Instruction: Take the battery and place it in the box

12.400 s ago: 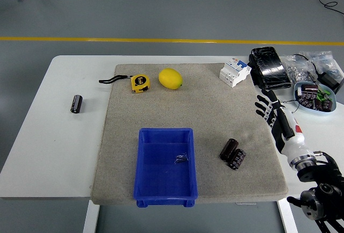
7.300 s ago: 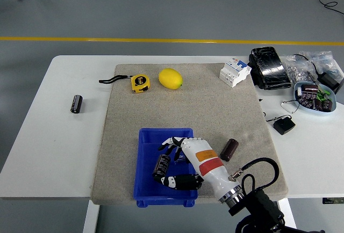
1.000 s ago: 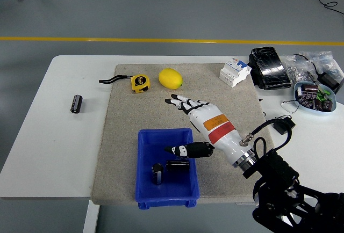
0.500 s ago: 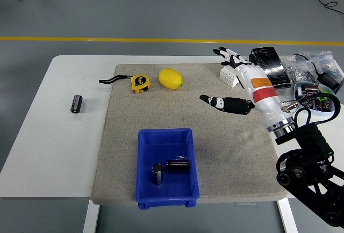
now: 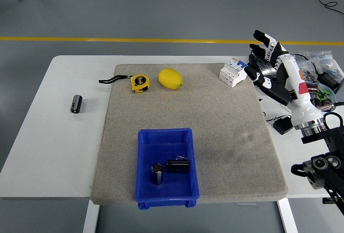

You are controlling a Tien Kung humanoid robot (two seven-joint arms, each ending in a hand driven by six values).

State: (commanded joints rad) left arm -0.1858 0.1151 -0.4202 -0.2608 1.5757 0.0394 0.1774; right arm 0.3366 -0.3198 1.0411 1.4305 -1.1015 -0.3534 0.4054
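Seen from above: white table (image 5: 37, 152) with a grey mat (image 5: 226, 136) across the middle. Near the lower centre, a blue box (image 5: 143, 163) holding two batteries: one upright (image 5: 157, 173), one on its side (image 5: 178, 165) just beside it. At the left edge of the table, well apart from the box, a third battery (image 5: 77, 103), not yet picked up. At upper right, right hand (image 5: 267, 58) raised over the clutter, fingers spread, holding nothing. Upper middle of the mat: lemon (image 5: 170, 78) and tape measure (image 5: 140, 82). By the look of it, two placements done, possibly one left.

Right robot hand (image 5: 271, 61) raised at right, fingers spread, empty.
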